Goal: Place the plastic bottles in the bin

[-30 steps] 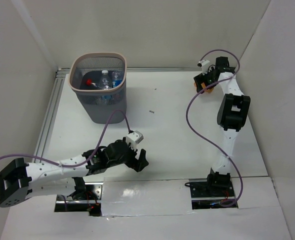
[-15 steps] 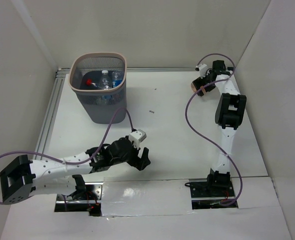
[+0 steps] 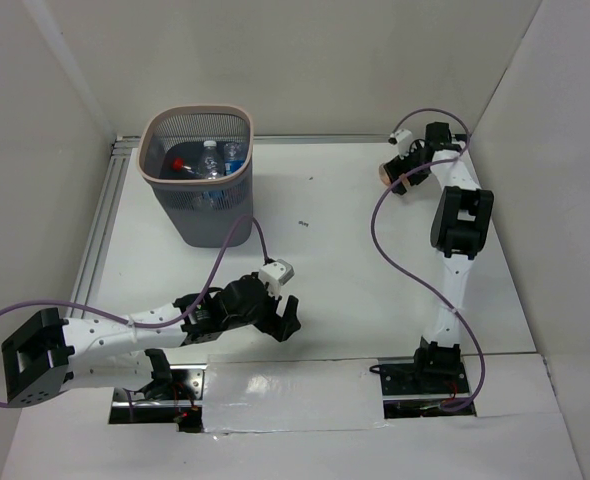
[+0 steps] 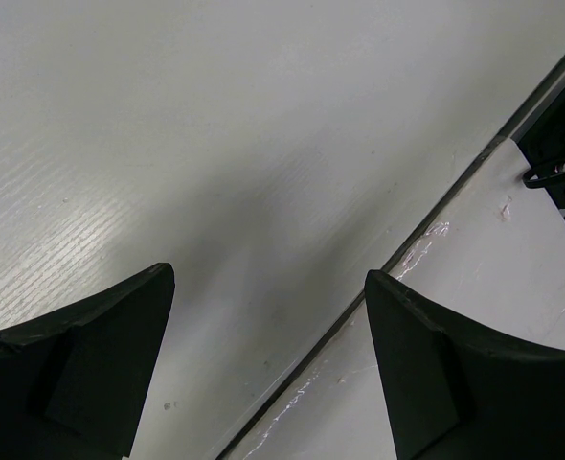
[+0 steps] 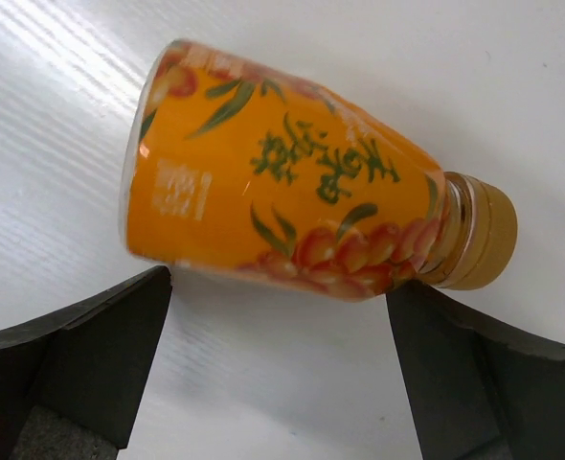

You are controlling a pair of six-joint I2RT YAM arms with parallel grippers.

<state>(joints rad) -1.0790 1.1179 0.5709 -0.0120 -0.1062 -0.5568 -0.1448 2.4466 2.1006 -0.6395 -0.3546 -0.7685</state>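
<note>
The grey wire-mesh bin (image 3: 197, 111) stands at the far left with several clear plastic bottles inside, one red-capped (image 3: 178, 161), one white-capped (image 3: 211, 152). A small bottle with an orange fruit label and tan cap lies on its side at the far right (image 3: 384, 170); in the right wrist view (image 5: 292, 206) it lies just beyond my fingertips. My right gripper (image 3: 397, 176) (image 5: 278, 316) is open right over it, touching nothing. My left gripper (image 3: 281, 322) (image 4: 268, 278) is open and empty, low over the table near the front edge.
An aluminium rail (image 3: 100, 230) runs along the table's left side. White walls close in the back and both sides. A dark seam (image 4: 397, 259) divides the table from the front board, with a black mount (image 4: 560, 125) beyond it.
My right gripper has lowered a little at the far right, over the orange bottle. My left arm has slid slightly right; its gripper stays open.
</note>
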